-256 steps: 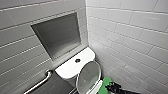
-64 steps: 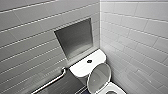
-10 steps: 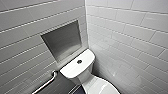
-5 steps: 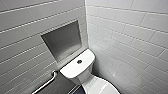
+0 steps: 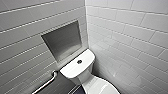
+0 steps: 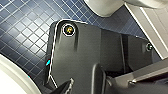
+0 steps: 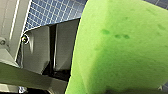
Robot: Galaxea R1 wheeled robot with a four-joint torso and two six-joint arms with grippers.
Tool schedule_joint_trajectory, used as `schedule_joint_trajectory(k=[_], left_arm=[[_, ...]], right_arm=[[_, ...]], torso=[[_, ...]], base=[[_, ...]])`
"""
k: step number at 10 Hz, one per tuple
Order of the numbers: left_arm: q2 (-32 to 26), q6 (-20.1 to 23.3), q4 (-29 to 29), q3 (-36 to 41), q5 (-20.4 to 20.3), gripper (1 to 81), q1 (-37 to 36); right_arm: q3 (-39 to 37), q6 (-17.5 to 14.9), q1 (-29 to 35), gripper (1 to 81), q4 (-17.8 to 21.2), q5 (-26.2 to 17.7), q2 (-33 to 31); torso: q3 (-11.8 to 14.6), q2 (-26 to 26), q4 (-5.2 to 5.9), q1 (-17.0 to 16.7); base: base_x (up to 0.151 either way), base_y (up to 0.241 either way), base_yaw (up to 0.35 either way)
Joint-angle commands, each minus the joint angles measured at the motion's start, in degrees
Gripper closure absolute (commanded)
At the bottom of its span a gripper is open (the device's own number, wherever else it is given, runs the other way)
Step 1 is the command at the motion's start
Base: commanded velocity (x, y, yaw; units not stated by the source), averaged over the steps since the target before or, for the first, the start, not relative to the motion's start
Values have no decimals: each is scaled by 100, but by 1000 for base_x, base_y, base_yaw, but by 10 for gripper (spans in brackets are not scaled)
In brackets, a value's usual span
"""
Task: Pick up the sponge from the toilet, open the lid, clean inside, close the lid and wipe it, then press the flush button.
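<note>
Sponge point(image 7: 120, 50) clamped in right hand point(image 7: 120, 90) over blue floor tiles point(image 7: 50, 12); left hand point(image 6: 82, 85) low beside toilet point(image 6: 105, 5), grip unclear.

The toilet point(image 5: 86, 75) stands in the corner where two tiled walls meet, its tank backed against the left wall point(image 5: 22, 37), with the right wall point(image 5: 130, 37) close along its other side. A recessed niche point(image 5: 62, 41) is set into the left wall directly above the tank. The flush button point(image 5: 79, 61) sits in the middle of the tank top. The lid point(image 5: 100, 87) lies in front of the tank, nearer the camera, down over the bowl. A grab rail point(image 5: 47, 82) runs along the left wall, low down and to the left of the tank. In the right wrist view the sponge point(image 7: 120, 50) sits close before the camera, above the tiled floor point(image 7: 50, 12).
</note>
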Motion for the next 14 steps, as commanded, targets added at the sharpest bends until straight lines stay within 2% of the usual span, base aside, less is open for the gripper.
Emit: schedule_joint_trajectory(k=[1,5,10,12,14], left_arm=[[435,7,229,-591,242,10,263],[664,7,229,-863,233,10,351],[1042,16,229,-1328,242,10,378],[1095,16,229,-1347,242,10,378],[1104,16,229,-1347,242,10,378]], right_arm=[[1030,151,49,811,-45,302,-640],[2771,257,453,811,-63,434,-1845],[4143,248,1155,811,166,338,-2804],[4232,257,1621,811,201,-118,-2858],[3917,257,2157,811,350,-619,-2604]], torso=[[0,0,0,0],[2,-2,0,-2],[2,-2,0,-5],[2,-2,0,-5],[2,-2,0,-5]], base=[[0,0,0],[0,0,0],[0,0,0],[0,0,0],[0,0,0]])
